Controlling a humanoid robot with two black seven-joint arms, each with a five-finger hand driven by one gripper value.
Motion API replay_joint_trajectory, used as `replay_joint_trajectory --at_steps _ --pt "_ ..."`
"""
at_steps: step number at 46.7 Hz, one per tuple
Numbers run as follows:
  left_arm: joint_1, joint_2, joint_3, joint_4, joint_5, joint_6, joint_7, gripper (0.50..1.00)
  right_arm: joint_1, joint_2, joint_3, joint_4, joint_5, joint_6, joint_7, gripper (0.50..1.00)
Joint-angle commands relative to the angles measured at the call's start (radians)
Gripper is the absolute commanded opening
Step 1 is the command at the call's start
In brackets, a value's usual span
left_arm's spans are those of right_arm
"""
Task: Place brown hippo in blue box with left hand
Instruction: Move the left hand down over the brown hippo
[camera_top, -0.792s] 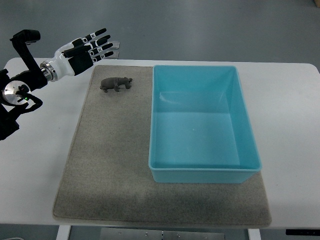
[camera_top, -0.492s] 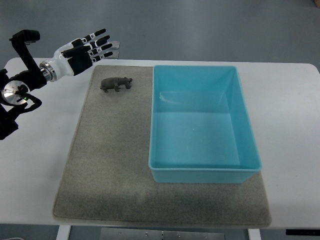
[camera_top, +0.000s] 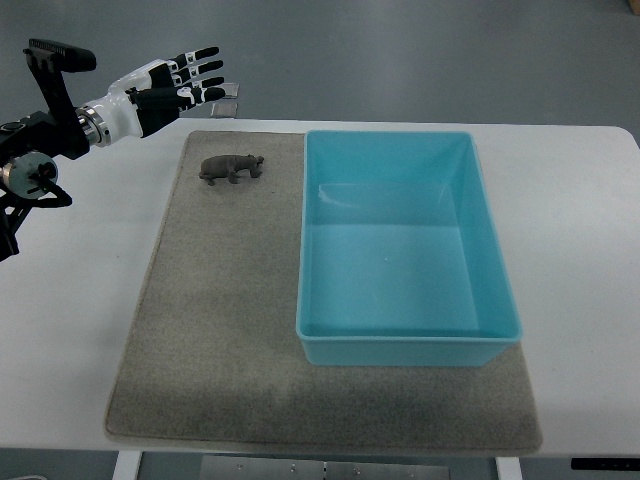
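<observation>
Left hand (camera_top: 170, 85) has turned in place with fingers spread and nothing held, and I'm still away from the hippo (camera_top: 231, 167), untouched on the mat (camera_top: 210, 330) beside the empty box (camera_top: 400, 345).

The hippo (camera_top: 232, 167) is a small dark brown figurine standing on its legs, side-on, head pointing toward the box (camera_top: 405, 344). It rests on the far left part of a grey mat, just beside the box's far left corner but apart from it. The box is a light blue, open-topped rectangular bin, upright and empty, on the mat's right half.
</observation>
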Motion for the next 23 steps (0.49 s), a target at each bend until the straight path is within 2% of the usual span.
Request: replay_joint_trajectory --at_steps 1,11,23 --pt "-0.01 0.004 0.009 -0.001 0.146 0.054 -0.036 0.999 0.0 0.0 0.0 0.0 0.0 0.0 0.0 0.936" --pt "-0.019 0.024 0.014 -0.019 0.522 0.221 -0.045 0.999 0.0 0.0 0.0 0.0 0.0 0.0 0.0 0.936" --pt "-0.045 0.039 0.067 -0.044 0.752 0.235 -0.058 0.999 0.0 0.0 0.0 0.0 0.0 0.0 0.0 0.936"
